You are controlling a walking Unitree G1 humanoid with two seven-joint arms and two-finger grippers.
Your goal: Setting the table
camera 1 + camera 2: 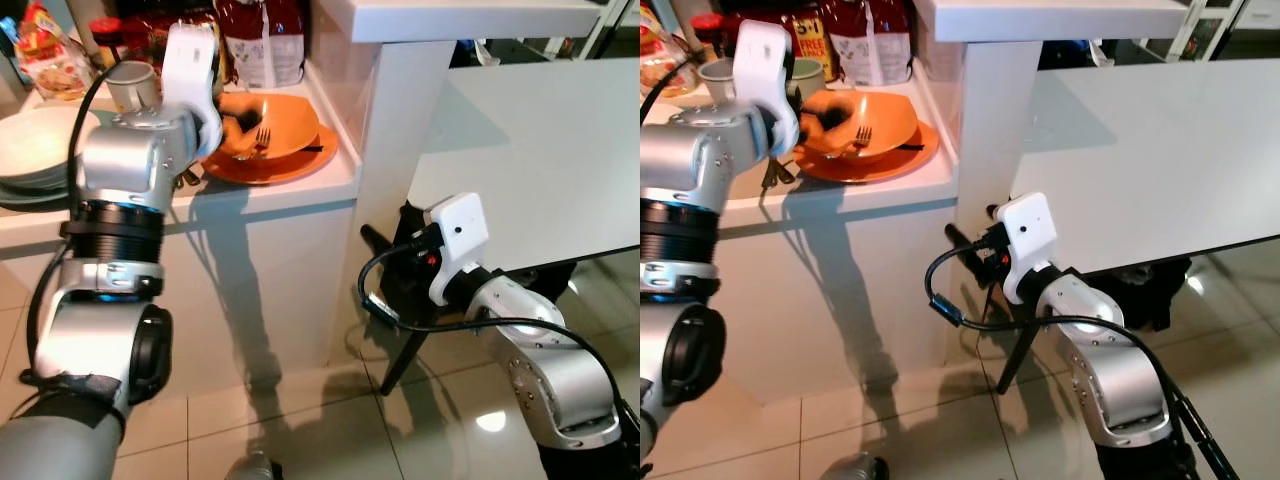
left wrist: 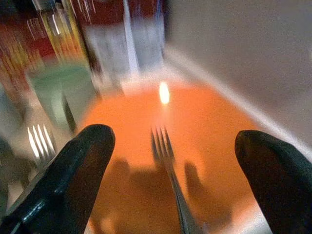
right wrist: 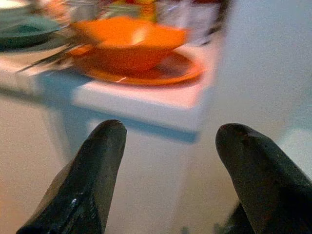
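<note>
An orange bowl (image 1: pixel 285 120) sits on an orange plate (image 1: pixel 300 165) on the white counter (image 1: pixel 260 200). A silver fork (image 1: pixel 262 140) lies in the bowl, tines toward the back. My left gripper (image 1: pixel 232 135) is raised over the bowl's left side. In the left wrist view its fingers (image 2: pixel 73 165) stand open on either side of the fork (image 2: pixel 168 161) without touching it. My right gripper (image 1: pixel 385 262) hangs low beside the counter's white pillar, open and with nothing in it, and the bowl (image 3: pixel 129 41) shows beyond its fingertips (image 3: pixel 105 146).
A stack of white bowls (image 1: pixel 40 145) on a green plate stands at the counter's left, with mugs (image 1: pixel 130 85) and food packages (image 1: pixel 262 40) behind. More cutlery (image 1: pixel 190 178) lies left of the orange plate. The white dining table (image 1: pixel 540 150) spreads to the right, above a tiled floor.
</note>
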